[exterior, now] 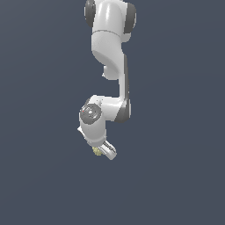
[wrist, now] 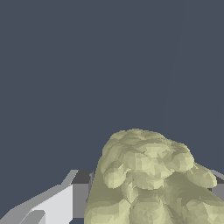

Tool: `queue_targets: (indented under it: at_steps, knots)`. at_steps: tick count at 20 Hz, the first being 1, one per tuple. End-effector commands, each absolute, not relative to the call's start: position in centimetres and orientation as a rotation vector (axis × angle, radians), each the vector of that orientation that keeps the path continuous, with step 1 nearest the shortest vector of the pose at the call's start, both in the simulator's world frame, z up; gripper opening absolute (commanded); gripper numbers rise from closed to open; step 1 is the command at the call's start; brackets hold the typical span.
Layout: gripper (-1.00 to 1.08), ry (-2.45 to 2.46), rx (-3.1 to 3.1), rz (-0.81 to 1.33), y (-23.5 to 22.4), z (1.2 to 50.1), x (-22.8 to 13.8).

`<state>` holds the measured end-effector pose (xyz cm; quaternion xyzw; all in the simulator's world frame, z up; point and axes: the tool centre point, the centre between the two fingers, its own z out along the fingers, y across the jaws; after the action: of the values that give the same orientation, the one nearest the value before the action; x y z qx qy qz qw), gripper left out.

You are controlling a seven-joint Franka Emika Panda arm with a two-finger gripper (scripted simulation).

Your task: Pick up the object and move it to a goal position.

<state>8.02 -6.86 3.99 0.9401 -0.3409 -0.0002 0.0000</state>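
The object (wrist: 148, 179) is a bumpy pale yellow-green lump. In the wrist view it fills the space between my fingers (wrist: 52, 203), which press against its sides. In the exterior view it shows as a small pale speck (exterior: 96, 151) at the tip of my white gripper (exterior: 102, 151), mostly hidden by the hand. The gripper is tilted and shut on the object, held below the bent arm (exterior: 110, 57). I cannot tell from these views how high it is above the surface.
Only a plain dark blue-grey ground (exterior: 176, 176) surrounds the arm in both views. No other objects, containers or edges show. No goal marker is visible.
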Motion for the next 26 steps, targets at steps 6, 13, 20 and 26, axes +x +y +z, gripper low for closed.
queue_targets:
  at_steps: [6,13,20,26]
  knots:
    - [-1.0,-1.071,2.953,0.0,-6.8,4.1,8.0]
    - [-1.0,-1.071,2.953,0.0,-5.9,5.3,7.2]
    - [-1.0,-1.071,2.954,-0.001,-3.8,8.3,5.3]
    - [-1.0,-1.071,2.954,-0.001,-0.8,12.4,2.8]
